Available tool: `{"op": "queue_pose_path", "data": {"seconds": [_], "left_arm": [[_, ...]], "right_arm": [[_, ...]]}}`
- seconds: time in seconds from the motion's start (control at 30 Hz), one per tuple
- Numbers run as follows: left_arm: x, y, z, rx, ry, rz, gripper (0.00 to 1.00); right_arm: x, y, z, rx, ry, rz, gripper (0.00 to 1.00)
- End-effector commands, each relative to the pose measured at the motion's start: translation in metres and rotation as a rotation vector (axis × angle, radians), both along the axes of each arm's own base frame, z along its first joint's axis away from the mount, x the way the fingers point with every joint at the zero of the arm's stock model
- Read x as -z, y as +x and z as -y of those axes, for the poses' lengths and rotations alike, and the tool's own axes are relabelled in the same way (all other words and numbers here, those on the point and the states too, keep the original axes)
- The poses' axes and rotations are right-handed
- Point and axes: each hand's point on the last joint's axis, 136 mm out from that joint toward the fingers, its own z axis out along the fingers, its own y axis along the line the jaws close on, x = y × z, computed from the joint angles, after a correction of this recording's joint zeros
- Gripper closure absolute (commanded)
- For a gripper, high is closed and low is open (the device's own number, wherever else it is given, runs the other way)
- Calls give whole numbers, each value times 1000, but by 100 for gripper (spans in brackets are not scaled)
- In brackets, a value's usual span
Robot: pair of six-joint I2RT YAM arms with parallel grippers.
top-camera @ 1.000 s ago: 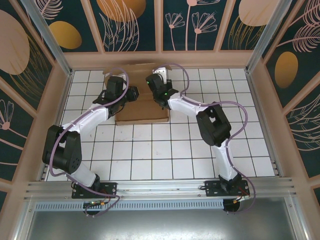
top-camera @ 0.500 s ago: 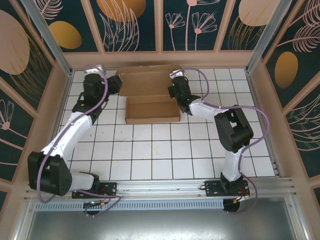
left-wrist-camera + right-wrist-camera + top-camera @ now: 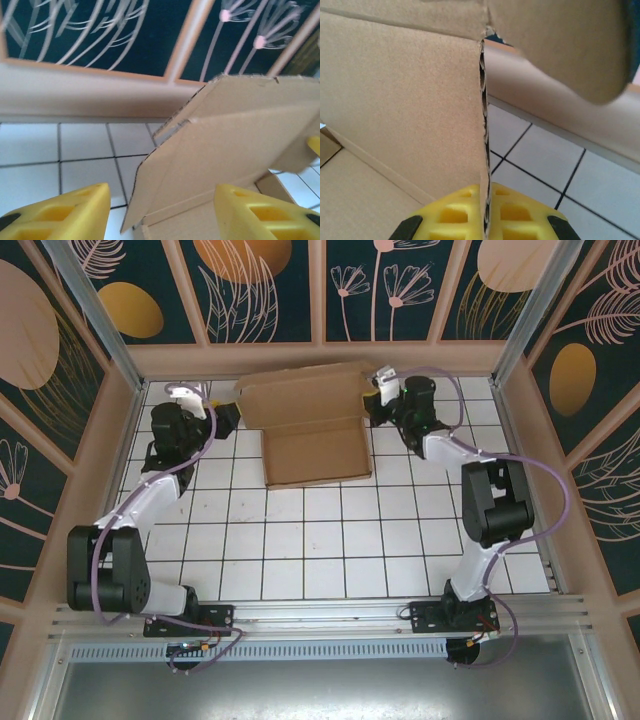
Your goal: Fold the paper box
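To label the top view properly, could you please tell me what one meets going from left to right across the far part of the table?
left tool → box → right tool

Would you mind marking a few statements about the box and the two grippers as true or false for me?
1. The right gripper is clamped on an edge of the paper box. True.
2. The left gripper is shut on the cardboard. False: its yellow fingers stand wide apart, gripping nothing.
3. The paper box lies as a flat, unfolded sheet. False: it forms a shallow tray with a panel raised at its far side.
4. The table is white tile with dark grid lines. True.
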Motion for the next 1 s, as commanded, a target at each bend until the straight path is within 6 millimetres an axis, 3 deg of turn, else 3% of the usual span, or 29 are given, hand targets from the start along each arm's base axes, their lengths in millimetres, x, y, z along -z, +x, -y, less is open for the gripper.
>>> {"op": "queue_pose_path", "data": {"seconds": [0.0,0.1,0.27,0.3,0.4,0.57,0.87,0.97], "left_arm": [[-9,3,19,166,147,170,41],[13,24,16,212,189,112,43],[27,52,6,213,235,74,44],[43,57,4,213,245,47,43],[64,68,-3,190,311,3,48],[67,77,-6,178,342,17,52],[75,108,-36,91,401,38,43],[78,113,-30,157,358,29,44]], "right_arm": [[-11,-9,-21,-202,47,-3,100],[1,-3,-22,-210,-2,-34,100],[12,0,-18,-203,13,-54,100],[14,0,-18,-202,15,-59,100],[23,2,-19,-207,6,-80,100],[29,4,-21,-210,-3,-92,100],[25,3,-22,-218,-10,-90,100],[27,0,-25,-222,-18,-91,100]]}}
